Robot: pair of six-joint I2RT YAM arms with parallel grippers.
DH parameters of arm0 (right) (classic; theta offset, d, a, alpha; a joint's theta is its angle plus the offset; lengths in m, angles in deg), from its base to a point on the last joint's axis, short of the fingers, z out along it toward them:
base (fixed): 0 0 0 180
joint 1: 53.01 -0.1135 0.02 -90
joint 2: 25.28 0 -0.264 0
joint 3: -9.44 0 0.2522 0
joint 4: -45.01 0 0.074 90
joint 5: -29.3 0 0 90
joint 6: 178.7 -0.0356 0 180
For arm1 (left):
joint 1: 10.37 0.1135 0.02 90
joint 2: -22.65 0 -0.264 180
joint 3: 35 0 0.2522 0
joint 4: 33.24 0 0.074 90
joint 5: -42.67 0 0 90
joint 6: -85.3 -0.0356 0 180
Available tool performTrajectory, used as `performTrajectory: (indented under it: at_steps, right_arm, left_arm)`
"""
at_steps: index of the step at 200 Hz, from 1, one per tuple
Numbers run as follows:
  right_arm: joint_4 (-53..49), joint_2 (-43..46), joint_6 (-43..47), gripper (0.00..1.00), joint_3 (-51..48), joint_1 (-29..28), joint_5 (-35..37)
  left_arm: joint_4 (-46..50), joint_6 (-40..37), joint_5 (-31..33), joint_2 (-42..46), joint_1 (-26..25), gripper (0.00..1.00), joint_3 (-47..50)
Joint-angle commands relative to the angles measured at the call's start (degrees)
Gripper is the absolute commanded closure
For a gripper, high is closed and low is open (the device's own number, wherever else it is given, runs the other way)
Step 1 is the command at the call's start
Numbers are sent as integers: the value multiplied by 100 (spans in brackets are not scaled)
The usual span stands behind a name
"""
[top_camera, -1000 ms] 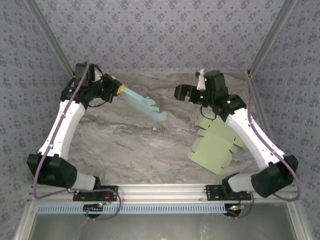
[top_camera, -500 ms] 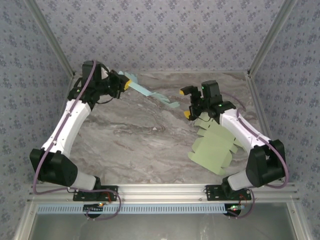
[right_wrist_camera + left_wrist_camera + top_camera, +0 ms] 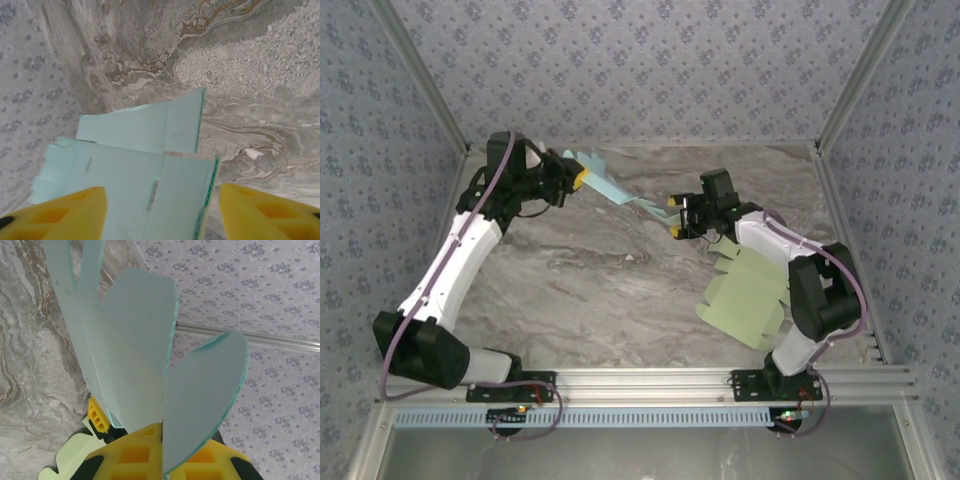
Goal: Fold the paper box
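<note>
There are two paper blanks. The blue blank hangs in the air above the far side of the table, with the left gripper clamped on one end. The green blank lies on the table at the right. The right gripper straddles the blue blank's free end, jaws apart. The two arms stand on a grey marbled table between patterned wallpaper walls.

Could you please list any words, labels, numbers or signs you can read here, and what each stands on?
No text can be read.
The light blue paper box blank bears a faint small mark by a crease, too blurred to read.
The pale green paper box blank shows no print.
</note>
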Motion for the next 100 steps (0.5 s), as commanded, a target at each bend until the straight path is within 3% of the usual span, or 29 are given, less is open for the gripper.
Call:
performTrajectory:
  at_steps: [1,14,28,36,49,61,100]
  right_arm:
    - [-99,23,-23,63,102,-40,88]
    - [-90,30,53,80,83,-33,123]
    - [-141,6,193,92,124,-30,149]
    - [-183,-2,354,98,191,-19,167]
    - [-279,-44,720,100,326,18,164]
    - [-409,-82,1179,100,442,49,138]
    - [-1223,-165,4018,100,1357,160,105]
  left_arm:
    - [154,417,-38,201,-19,100,182]
    - [154,397,-79,223,-19,100,298]
    - [155,342,-148,258,-5,98,419]
    - [163,258,-197,292,-1,85,491]
    - [325,43,-207,357,63,46,562]
    - [618,-231,-176,439,200,25,615]
    - [1271,-1396,-330,808,994,1,1120]
